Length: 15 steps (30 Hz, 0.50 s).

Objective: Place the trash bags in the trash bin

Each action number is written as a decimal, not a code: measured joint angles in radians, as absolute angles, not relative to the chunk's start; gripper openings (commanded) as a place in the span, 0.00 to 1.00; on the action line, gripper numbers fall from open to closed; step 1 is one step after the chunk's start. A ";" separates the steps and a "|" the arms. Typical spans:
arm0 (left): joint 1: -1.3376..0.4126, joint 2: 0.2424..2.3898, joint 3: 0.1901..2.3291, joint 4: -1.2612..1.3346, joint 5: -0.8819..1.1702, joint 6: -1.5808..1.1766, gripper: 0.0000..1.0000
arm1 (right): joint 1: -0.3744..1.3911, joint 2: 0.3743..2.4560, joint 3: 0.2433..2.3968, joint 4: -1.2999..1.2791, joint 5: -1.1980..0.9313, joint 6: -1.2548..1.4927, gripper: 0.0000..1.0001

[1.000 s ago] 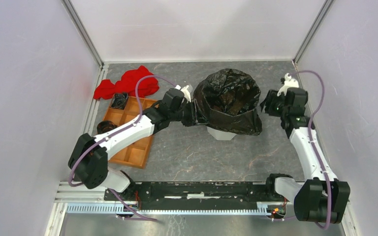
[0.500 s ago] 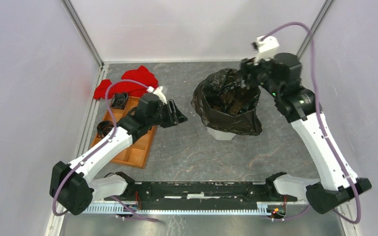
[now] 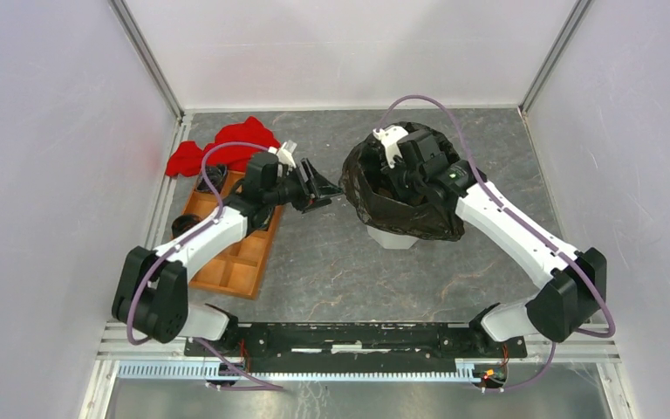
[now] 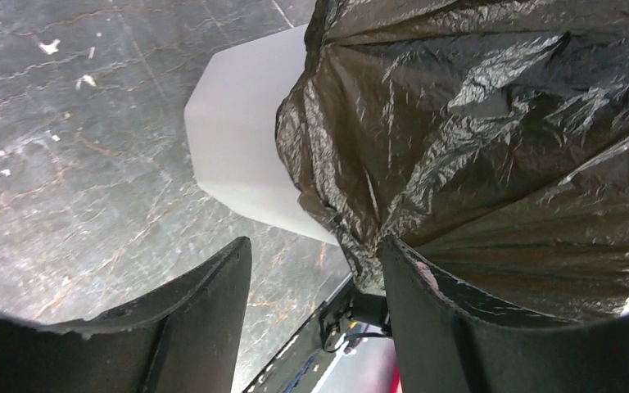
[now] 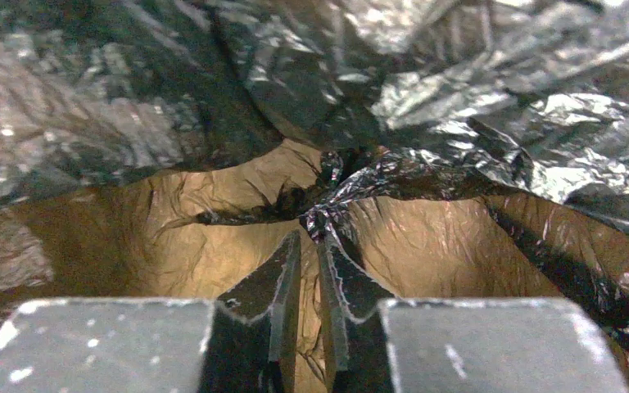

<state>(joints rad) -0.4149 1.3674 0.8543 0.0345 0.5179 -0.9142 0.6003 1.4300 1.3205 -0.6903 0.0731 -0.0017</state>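
Swinging in from the far right corner, the right gripper (image 3: 397,179) is now plunging into the mouth of the trash bag (image 3: 419,218), and the left gripper (image 3: 330,190) is moving in toward the bag's left side. That glossy black sack is sitting in the trash bin (image 3: 393,237), its crinkled film spilling over the rim and hiding most of the white walls; only the narrow faceted base is peeking out underneath. From the right wrist, the jaws are drawn almost together with a thin slit between them, and a twisted knot of film is gathering right at their tips. Whether they are pinching it, I cannot tell. On the left, the jaws are standing wide and released, holding nothing, with bag and bin just ahead of them and bare grey table (image 3: 331,271) between. Behind those jaws, the left arm is stretching over an orange tray (image 3: 235,262), and a red cloth (image 3: 227,144) is lying just beyond it.
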 measured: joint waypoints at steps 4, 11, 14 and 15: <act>-0.420 1.428 0.844 0.138 0.560 -0.970 0.68 | 0.591 1.428 1.299 -0.640 0.110 0.028 0.21; -0.483 1.531 0.809 0.245 0.581 -1.032 0.71 | 0.584 1.504 1.299 -0.421 0.140 0.082 0.24; -0.522 1.547 0.810 0.245 0.578 -1.032 0.73 | 0.584 1.533 1.299 -0.339 0.145 0.093 0.26; -0.530 1.547 0.810 0.242 0.578 -1.031 0.74 | 0.584 1.536 1.299 -0.318 0.147 0.098 0.28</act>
